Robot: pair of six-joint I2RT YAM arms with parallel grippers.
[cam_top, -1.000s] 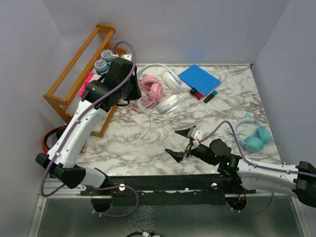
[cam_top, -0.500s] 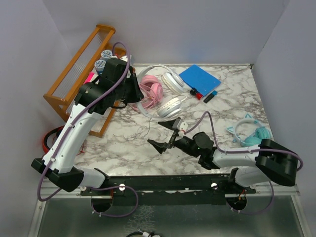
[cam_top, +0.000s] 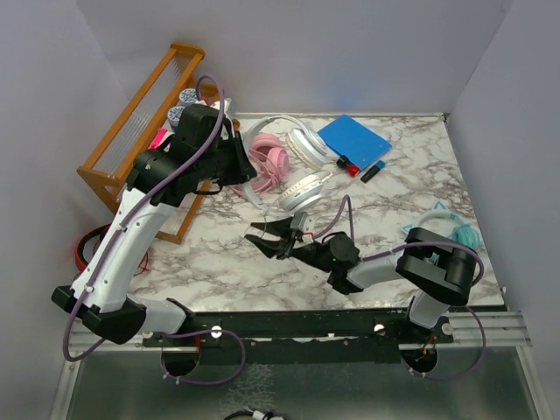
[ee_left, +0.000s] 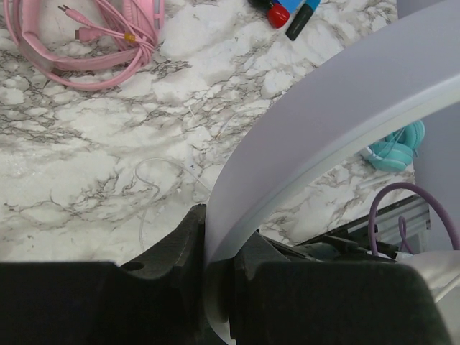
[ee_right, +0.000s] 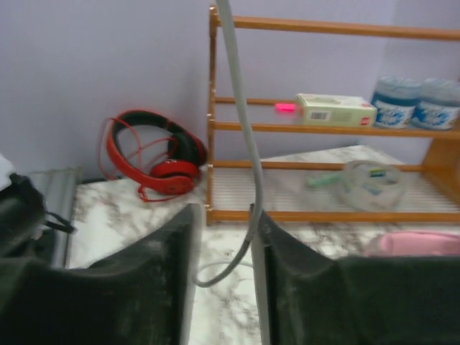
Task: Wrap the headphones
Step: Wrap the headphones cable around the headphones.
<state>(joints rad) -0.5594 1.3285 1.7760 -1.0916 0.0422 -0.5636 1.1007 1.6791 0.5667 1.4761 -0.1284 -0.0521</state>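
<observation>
My left gripper (cam_top: 238, 171) (ee_left: 219, 251) is shut on the headband (ee_left: 316, 122) of the white headphones (cam_top: 299, 187), which hang well above the marble table. Their thin white cable (ee_right: 241, 144) trails toward the near edge. It passes between the jaws of my right gripper (cam_top: 262, 238) (ee_right: 223, 237), resting against the right finger. A gap still shows on the other side. The pink headphones (cam_top: 268, 161) with their coiled pink cable (ee_left: 86, 54) lie behind the white pair. The teal headphones (cam_top: 464, 234) (ee_left: 395, 147) sit at the right edge, partly hidden by my right arm.
A wooden rack (cam_top: 131, 131) (ee_right: 316, 215) stands at the left with bottles, a box and a tape roll (ee_right: 370, 183). Red-and-black headphones (cam_top: 87, 247) (ee_right: 154, 154) lie in front of it. A blue notebook (cam_top: 353, 136) and markers (cam_top: 350, 166) lie at the back.
My right arm swung left and forward to the white cable, and its jaws narrowed around it. The left arm shifted slightly, still holding the headband.
</observation>
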